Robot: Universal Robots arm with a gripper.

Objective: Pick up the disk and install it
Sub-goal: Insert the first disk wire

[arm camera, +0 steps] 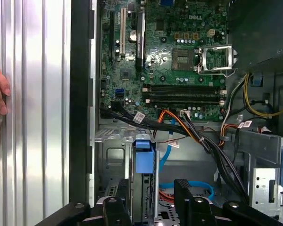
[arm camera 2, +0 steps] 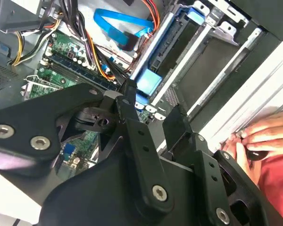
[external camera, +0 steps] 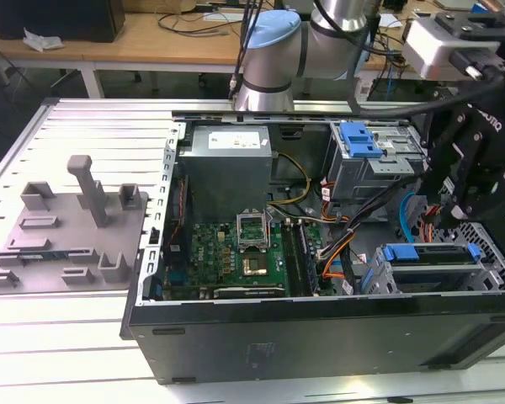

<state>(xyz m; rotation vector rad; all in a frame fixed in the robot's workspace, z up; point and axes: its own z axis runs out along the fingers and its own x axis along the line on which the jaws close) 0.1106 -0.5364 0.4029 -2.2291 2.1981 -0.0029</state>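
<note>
Hovering gripper (arm camera: 148,197) (jaws apart), disk (external camera: 429,252) lengthwise in bay (external camera: 491,263)

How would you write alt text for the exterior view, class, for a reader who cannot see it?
A black gripper hangs over the blue-framed disk in an open computer case, with its motherboard and grey power supply exposed.

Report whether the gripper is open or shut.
Open. In both wrist views the gripper has its jaws standing apart with nothing between them, over the computer case.
</note>
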